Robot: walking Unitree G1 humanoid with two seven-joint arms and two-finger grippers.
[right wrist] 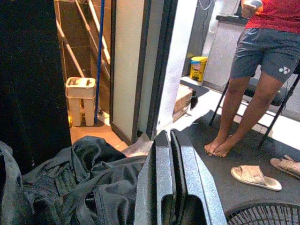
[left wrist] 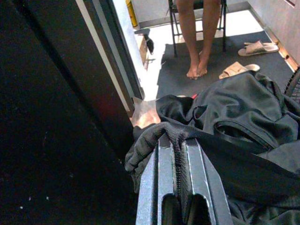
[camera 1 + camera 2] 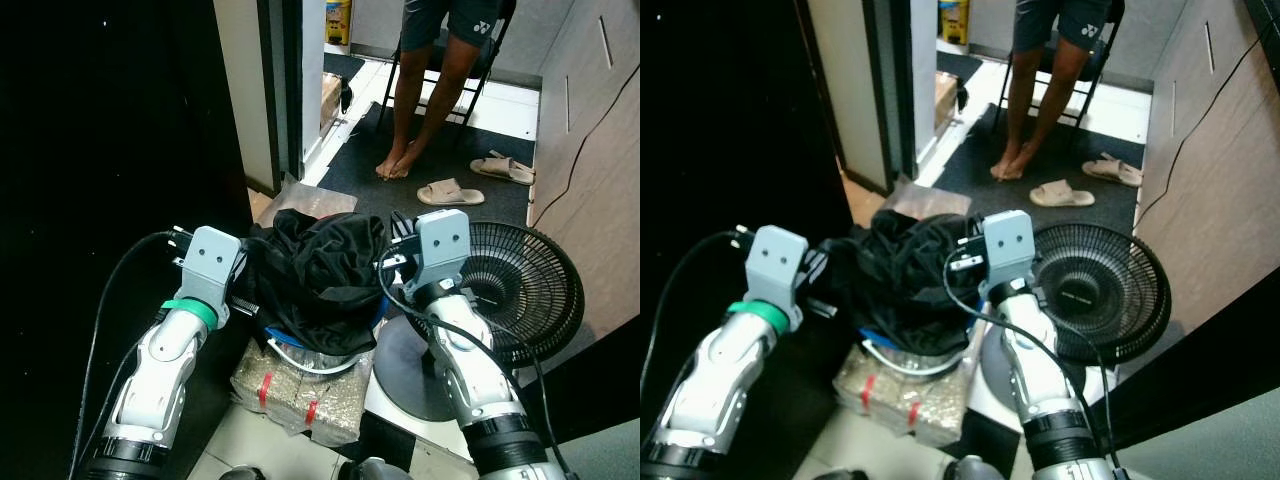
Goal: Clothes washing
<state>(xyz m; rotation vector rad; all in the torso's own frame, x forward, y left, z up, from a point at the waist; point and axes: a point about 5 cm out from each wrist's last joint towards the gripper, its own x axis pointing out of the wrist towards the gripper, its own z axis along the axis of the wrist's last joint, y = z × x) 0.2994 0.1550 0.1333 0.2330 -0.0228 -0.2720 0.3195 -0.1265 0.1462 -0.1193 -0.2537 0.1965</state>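
Left claw (image 2: 178, 140) pinching black clothes (image 3: 325, 270)

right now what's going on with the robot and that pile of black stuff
The robot is at a heap of black clothes in a blue basin, one arm on each side. The left end effector is shut on a fold of the fabric. The right end effector has its fingers pressed together at the heap's other edge; whether cloth is caught between them is unclear. A floor fan stands just to the right, and a person stands in front of a chair beyond the doorway.
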